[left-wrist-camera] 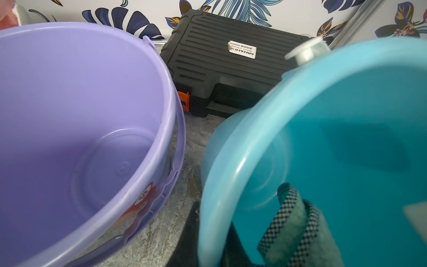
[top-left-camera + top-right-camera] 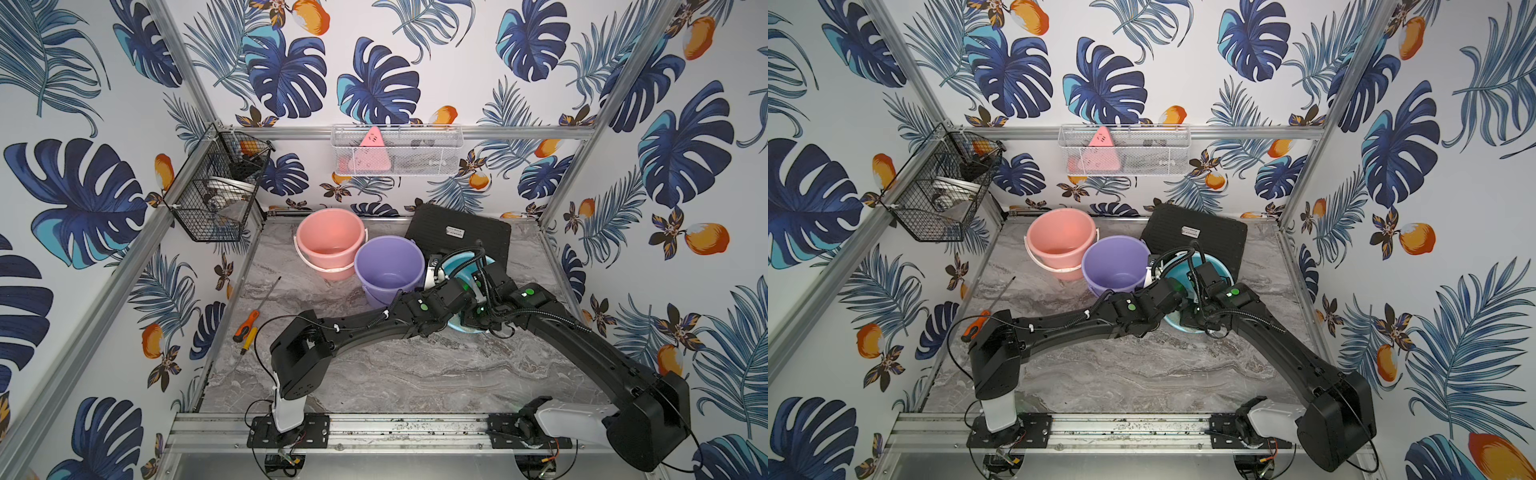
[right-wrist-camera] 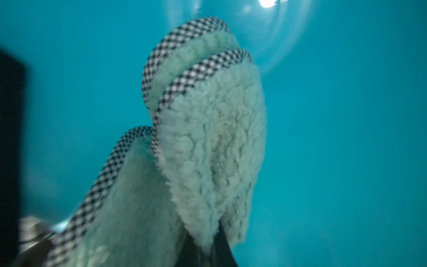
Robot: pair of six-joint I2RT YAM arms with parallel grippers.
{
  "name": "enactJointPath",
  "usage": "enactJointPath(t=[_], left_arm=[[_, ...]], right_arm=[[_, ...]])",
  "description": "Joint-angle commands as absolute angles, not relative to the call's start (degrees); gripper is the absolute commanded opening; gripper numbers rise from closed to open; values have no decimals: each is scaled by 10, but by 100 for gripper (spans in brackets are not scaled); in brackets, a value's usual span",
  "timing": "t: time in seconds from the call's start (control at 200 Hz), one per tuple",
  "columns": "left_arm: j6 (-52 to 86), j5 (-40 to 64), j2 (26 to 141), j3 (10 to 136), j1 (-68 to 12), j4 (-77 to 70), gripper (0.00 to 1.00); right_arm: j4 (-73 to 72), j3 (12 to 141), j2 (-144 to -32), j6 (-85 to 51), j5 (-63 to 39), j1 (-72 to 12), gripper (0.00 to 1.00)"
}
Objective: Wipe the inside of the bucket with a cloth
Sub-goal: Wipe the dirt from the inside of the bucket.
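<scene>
Teal bucket point(image 1: 300, 92) tilted, left claw point(image 1: 211, 240) pinching it; right claw point(image 3: 208, 249) reaches inside, clamping cloth point(image 3: 215, 143); arms outstretched.

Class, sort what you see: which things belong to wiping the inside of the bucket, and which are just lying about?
In use: blue bucket, gripped at its rim by the left gripper; cloth, held inside it by the right gripper.

Lying about: pink bucket, purple bucket, black case, two screwdrivers, black wire basket, white mesh basket.
</scene>
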State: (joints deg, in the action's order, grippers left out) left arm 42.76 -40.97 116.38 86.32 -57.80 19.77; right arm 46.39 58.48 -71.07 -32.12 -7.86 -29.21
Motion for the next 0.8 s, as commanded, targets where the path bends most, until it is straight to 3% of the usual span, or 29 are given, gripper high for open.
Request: enactJointPath(t=[0.0, 0.49, 0.796], left_arm=[[429, -406, 1167, 860, -578, 235, 0], [444, -397, 1171, 860, -579, 231, 0], [442, -395, 1163, 864, -577, 238, 0]], right_arm=[[385, 564, -689, -366, -185, -293, 0], [153, 413, -620, -411, -338, -293, 0], [476, 530, -655, -325, -112, -293, 0]])
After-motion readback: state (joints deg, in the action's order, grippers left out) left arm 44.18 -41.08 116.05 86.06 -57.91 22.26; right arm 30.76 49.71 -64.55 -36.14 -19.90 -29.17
